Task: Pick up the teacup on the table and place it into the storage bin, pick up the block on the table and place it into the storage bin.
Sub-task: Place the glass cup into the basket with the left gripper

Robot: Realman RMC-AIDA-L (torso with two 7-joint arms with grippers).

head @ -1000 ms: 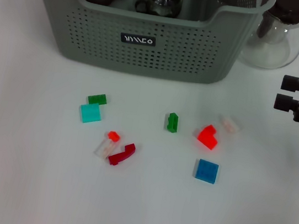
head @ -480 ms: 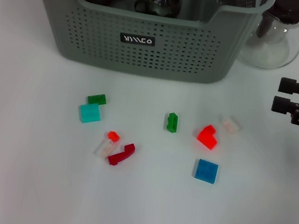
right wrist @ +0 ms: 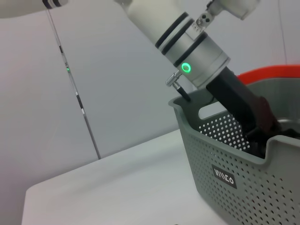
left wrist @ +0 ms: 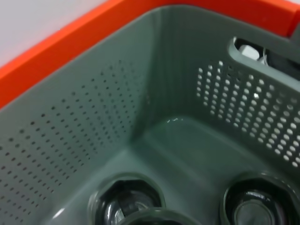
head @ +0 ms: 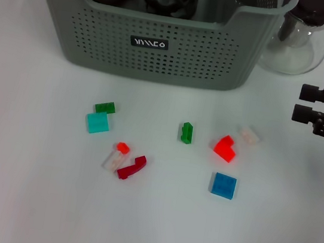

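Inside the storage bin (head: 160, 49), at the table's far edge, the left gripper (right wrist: 262, 129) was lowered, its grip undeterminable; the right gripper (head: 302, 102) was parked open, empty.

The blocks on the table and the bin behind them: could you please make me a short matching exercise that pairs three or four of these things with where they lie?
Things:
1. storage bin
2. blue block
3. teal block
4. glass pitcher

Places:
A. nearest the robot, below the orange block
B. far side of the table, centre
C. touching a dark green block, on the left
D. far right, beside the bin

Pairs: 1-B, 2-A, 3-C, 4-D
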